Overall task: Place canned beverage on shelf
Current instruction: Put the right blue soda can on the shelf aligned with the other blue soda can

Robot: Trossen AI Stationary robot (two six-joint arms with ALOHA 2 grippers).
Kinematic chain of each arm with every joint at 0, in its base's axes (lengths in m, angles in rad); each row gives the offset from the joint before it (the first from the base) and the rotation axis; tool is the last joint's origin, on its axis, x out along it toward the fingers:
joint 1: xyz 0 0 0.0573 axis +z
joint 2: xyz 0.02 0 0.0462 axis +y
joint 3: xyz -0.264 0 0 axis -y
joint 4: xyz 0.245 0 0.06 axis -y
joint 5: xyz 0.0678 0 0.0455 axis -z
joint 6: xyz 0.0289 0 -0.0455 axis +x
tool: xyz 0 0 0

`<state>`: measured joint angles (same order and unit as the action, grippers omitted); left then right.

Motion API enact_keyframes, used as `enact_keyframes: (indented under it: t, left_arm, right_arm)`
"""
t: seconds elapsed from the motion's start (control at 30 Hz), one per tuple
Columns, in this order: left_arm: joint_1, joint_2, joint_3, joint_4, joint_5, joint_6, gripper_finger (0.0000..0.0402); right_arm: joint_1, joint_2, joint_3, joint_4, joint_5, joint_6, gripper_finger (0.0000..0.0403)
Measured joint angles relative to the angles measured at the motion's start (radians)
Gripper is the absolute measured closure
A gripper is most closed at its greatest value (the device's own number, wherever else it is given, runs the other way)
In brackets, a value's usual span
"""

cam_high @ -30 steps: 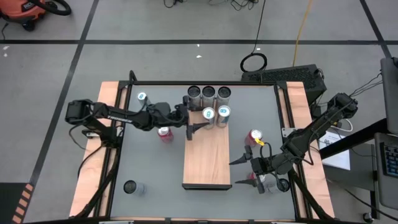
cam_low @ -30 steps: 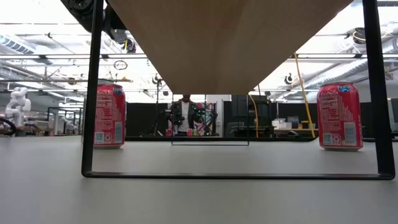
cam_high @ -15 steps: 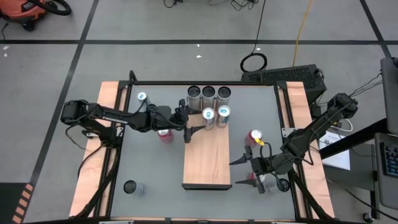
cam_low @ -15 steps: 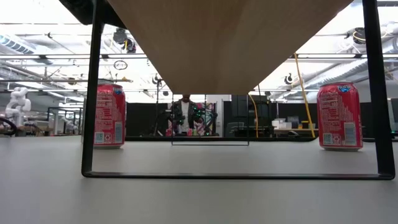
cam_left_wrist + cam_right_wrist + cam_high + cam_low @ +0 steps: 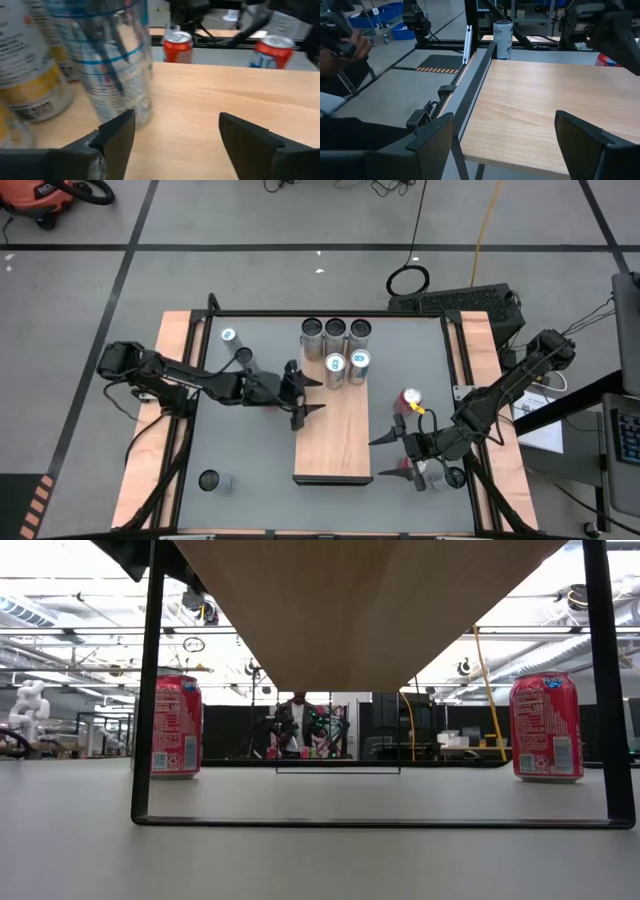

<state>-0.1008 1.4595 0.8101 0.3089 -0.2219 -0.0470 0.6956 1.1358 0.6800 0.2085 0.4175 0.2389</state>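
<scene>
Cans stand upright in a cluster at the far end of the shelf (image 5: 333, 430): three dark-topped ones (image 5: 335, 330) in a row at its very end, and two white-and-blue ones (image 5: 347, 363), all on the board itself. The left gripper (image 5: 305, 395) hangs over the shelf's left edge beside them, jaws apart and empty. The right gripper (image 5: 389, 457) waits at the shelf's near right edge, jaws wide, holding nothing. A red can (image 5: 410, 400) stands on the table right of the shelf.
</scene>
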Motion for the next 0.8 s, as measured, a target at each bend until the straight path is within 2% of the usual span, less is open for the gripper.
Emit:
enact_keyframes:
  t: [0.2, 0.43, 0.6, 0.8]
  left_arm:
    - [0.002, 0.028, 0.000, 0.087, -0.049, 0.001, 0.0192]
    - [0.009, 0.028, 0.000, 0.104, -0.101, 0.001, 0.0255]
    - [0.018, 0.038, 0.000, 0.104, -0.121, 0.009, 0.0275]
    - [0.035, 0.062, 0.000, 0.122, -0.120, 0.009, 0.0276]
  right_arm:
    - [0.000, 0.000, 0.000, 0.001, 0.002, 0.000, 0.0115]
    - [0.000, 0.000, 0.000, 0.001, 0.003, -0.013, 0.0115]
    - [0.000, 0.000, 0.000, 0.001, 0.005, -0.019, 0.0115]
    - [0.000, 0.000, 0.000, 0.002, 0.005, -0.019, 0.0115]
